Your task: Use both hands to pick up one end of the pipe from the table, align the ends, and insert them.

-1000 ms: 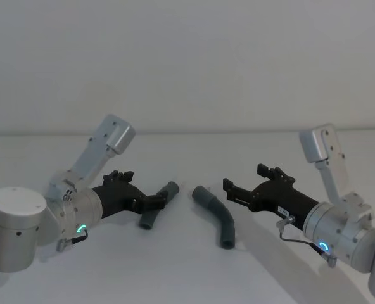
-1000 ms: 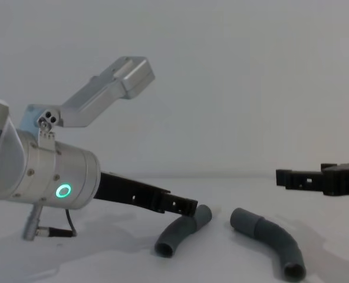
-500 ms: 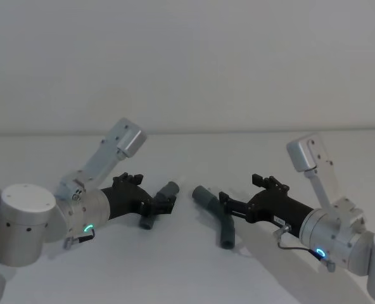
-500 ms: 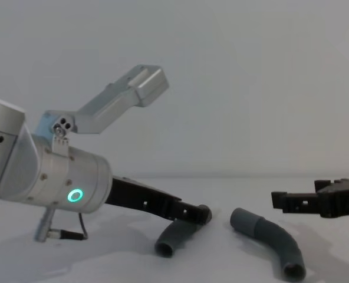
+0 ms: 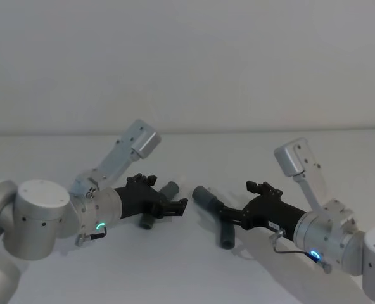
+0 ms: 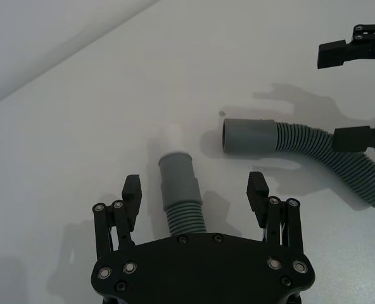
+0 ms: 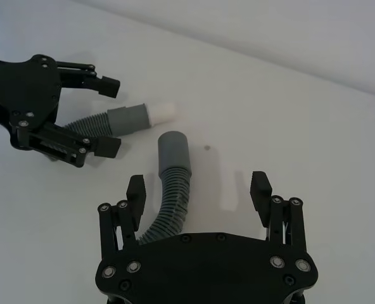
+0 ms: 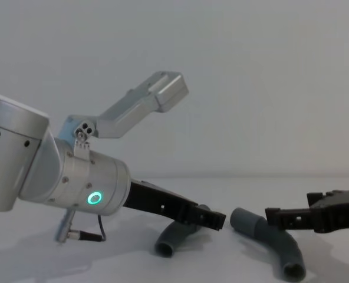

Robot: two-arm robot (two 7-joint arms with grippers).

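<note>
In the head view the left gripper [image 5: 177,206] covers the middle of the left pipe piece [image 5: 170,189], so we make out just the collar past the fingers and the open lower end near the wrist. We cannot pick out its whitish tip there. The right gripper [image 5: 225,216] likewise hides the bend of the right pipe piece [image 5: 206,198]. The left wrist view settles more. The left gripper [image 6: 194,187] has its jaws spread wide, one finger on each side of the ribbed left pipe piece [image 6: 178,183] with table showing on both sides. The whitish spigot [image 6: 170,136] pokes out beyond the collar. The right wrist view shows the right gripper [image 7: 197,187] spread in the same way around the right pipe piece [image 7: 173,174]. That piece lies nearer one finger than the other, and its plain grey socket [image 7: 173,147] points away from the wrist. Both pieces lie flat on the white table [image 5: 187,272], spigot and socket near each other but apart. From the chest view the left gripper [image 8: 213,219] and right gripper [image 8: 272,217] sit low over the pieces, and the right arm is cut off at the edge. We cannot tell whether any fingertip touches the table.
</note>
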